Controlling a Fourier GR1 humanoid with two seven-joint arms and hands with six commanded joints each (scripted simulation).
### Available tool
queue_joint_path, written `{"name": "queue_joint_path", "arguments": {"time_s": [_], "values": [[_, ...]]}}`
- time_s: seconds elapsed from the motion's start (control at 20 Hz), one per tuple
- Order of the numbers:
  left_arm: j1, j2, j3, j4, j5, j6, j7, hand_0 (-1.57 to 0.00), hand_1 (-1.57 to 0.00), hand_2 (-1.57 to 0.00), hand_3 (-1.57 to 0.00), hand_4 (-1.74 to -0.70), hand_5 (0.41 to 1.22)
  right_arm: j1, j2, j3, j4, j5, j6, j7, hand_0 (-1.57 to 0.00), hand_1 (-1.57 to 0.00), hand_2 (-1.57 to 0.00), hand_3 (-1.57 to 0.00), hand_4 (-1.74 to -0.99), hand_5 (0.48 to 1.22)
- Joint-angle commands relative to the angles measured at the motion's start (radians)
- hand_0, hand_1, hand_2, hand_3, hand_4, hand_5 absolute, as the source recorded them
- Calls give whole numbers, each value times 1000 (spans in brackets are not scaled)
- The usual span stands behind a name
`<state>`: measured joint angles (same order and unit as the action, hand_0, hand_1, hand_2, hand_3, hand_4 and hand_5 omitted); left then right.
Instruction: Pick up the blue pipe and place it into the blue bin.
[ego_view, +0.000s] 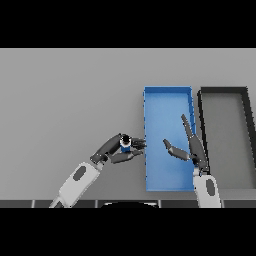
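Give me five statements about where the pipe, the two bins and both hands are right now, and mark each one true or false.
1. The left hand is curled round the small blue pipe. True.
2. The pipe already lies inside the rectangular blue bin. False: it is held just outside the bin's left wall.
3. The right hand shows over the blue bin with straight fingers. True.
4. The black-rimmed bin stands to the left of the blue bin. False: it stands on its right.
5. The right hand holds the pipe. False: it holds nothing.
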<state>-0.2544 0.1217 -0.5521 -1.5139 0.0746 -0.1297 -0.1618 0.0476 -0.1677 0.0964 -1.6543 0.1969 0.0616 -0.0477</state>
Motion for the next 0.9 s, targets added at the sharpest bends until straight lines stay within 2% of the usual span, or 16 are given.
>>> {"name": "queue_joint_path", "arguments": {"time_s": [0.0,0.15,0.25,0.45,0.55,0.65,0.7,0.85], "values": [[-2,3,-1,-15,6,-12,23,-1560,-1562,-1564,-1562,-1473,1218,-5,3,4,2,7,-5,-1,1,1,1,1,-1128,564],[-4,-4,-10,-41,-2,-31,68,-1566,-1567,-1567,-1566,-1473,1219,-11,-5,-4,14,6,-3,0,1,1,1,1,-1123,571],[-17,-4,9,-36,4,-48,71,-1568,-1568,-1569,-1568,-1473,1220,12,3,-4,-3,7,-15,-18,1,1,1,1,-1124,578],[-11,-26,7,-34,-14,-60,78,-1570,-1570,-1570,-1570,-1474,1220,162,84,26,-98,75,-123,-42,1,1,1,1,-1123,578],[-1,-26,12,-44,-18,-64,81,-1570,-1570,-1570,-1570,-1474,1220,233,128,47,-145,113,-175,-44,1,1,1,1,-1157,578],[-8,-27,24,-43,-26,-70,84,-1570,-1571,-1571,-1571,-1474,1220,255,149,52,-164,127,-199,-31,1,-3,1,1,-1191,577],[6,-21,24,-41,-31,-79,73,-1571,-1571,-1571,-1571,-1474,1221,255,148,43,-183,112,-201,-36,1,-11,-3,1,-1194,572],[16,-31,24,-44,-49,-89,68,-1571,-1571,-1571,-1571,-1475,1221,235,137,25,-235,-18,-126,-114,1,-17,-32,1,-1172,579]]}}
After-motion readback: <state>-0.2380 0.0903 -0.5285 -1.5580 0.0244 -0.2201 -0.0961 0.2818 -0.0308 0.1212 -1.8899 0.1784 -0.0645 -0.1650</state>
